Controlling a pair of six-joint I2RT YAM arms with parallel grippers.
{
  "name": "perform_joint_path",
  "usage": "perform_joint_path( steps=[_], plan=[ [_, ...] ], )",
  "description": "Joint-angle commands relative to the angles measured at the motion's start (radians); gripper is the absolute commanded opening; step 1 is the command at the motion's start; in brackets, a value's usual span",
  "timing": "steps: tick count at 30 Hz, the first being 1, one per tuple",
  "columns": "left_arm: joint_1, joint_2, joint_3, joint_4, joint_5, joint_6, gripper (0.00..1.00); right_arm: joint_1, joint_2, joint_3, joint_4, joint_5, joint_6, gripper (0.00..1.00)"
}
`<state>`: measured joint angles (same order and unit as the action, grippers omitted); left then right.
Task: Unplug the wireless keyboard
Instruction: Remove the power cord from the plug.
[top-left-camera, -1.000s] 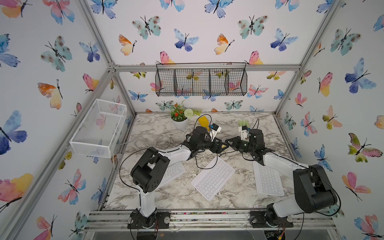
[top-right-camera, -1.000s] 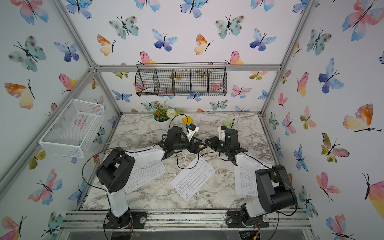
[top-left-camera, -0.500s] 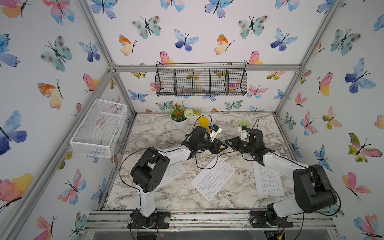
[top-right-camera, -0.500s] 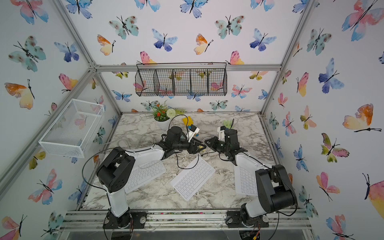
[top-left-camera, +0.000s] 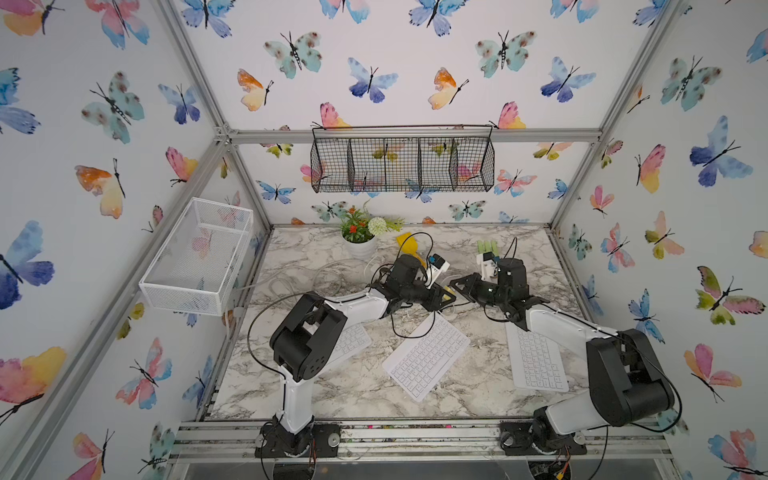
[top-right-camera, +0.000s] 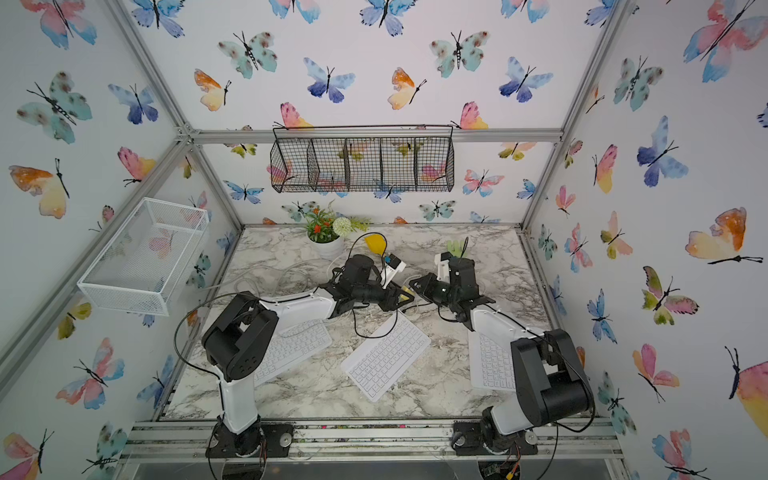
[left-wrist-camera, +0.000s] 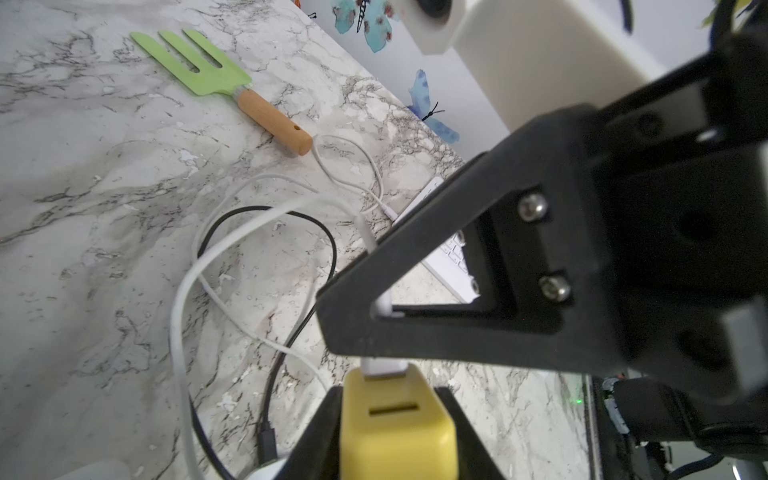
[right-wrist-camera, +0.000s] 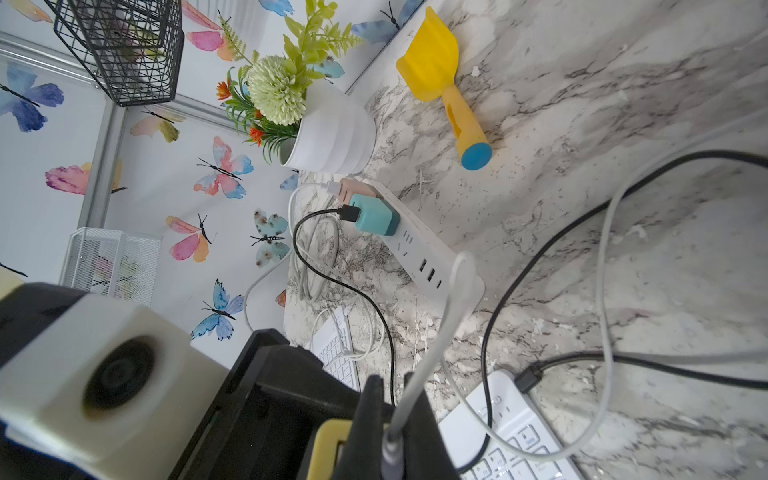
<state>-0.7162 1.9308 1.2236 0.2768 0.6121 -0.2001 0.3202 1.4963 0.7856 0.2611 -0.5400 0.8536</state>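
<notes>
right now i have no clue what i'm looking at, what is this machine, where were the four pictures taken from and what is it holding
This is a robot with a left arm and a right arm at the front of a marble table. Two pictures look down from overhead, side by side; the other two come from a camera on each arm's wrist. On the table lie three white keyboards, a power strip and a flower pot. The left end effector grips a yellow charger; the right end effector is shut on the white cable plugged into it.
</notes>
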Motion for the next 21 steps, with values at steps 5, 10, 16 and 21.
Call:
perform_joint_path(
  steps=[5,10,16,21],
  plan=[
    [-0.009,0.010,0.030,-0.024,-0.002,0.004,0.10,0.002,-0.023,-0.001,0.012,0.065,0.009,0.03],
    [-0.009,0.001,0.018,-0.003,-0.014,-0.025,0.01,0.002,-0.082,-0.055,0.068,0.175,0.047,0.03],
    [-0.006,-0.008,0.002,0.030,-0.016,-0.066,0.00,-0.019,-0.168,-0.150,0.187,0.274,0.141,0.03],
    [-0.008,-0.003,0.011,-0.009,0.011,-0.019,0.00,-0.072,-0.127,-0.120,0.200,0.155,0.163,0.03]
  ],
)
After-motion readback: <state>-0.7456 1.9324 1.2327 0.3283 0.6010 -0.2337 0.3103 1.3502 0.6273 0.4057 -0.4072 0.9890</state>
